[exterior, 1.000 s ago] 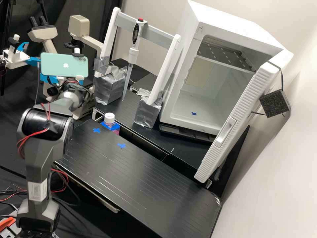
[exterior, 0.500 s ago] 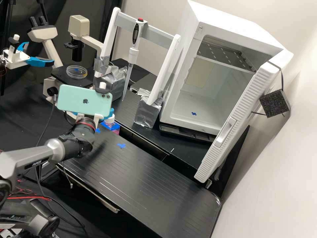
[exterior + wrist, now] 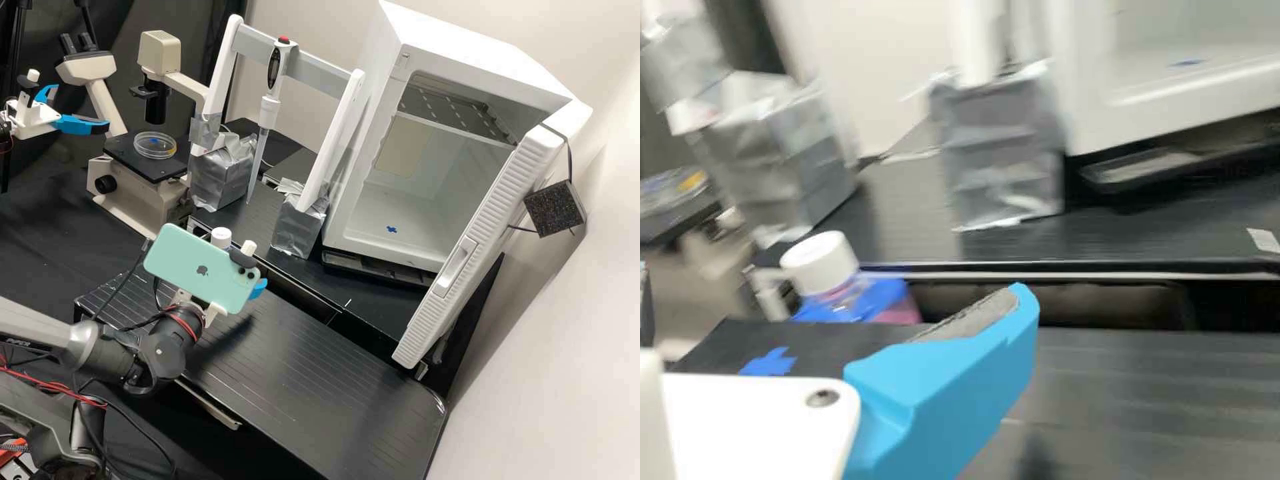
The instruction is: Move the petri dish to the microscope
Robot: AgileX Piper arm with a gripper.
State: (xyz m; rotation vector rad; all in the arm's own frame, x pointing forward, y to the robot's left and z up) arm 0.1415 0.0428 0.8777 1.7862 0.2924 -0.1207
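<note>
From the left edge at lower left, the dark grey arm (image 3: 100, 350) slopes gently down to its wrist, which then bends up and to the right beneath a tilted phone (image 3: 200, 267). Behind the arm stands the microscope (image 3: 127, 190). The petri dish (image 3: 155, 145) rests on the black stage (image 3: 143, 167) of this instrument, below its dark tube. It lies flat, face up; being round, it has no long axis, and its central axis stands upright. To the right of the phone, a blue tip of the gripper (image 3: 259, 289) projects over the black bench (image 3: 300, 373), well apart from the dish. In the wrist view the fingers (image 3: 950, 385) appear to stand apart, the second being barely discernible at the edge. A white-capped bottle (image 3: 221, 235) stands just behind the phone. Farther right are the upright pipette (image 3: 269, 110) and the open white cabinet (image 3: 407, 207).
</note>
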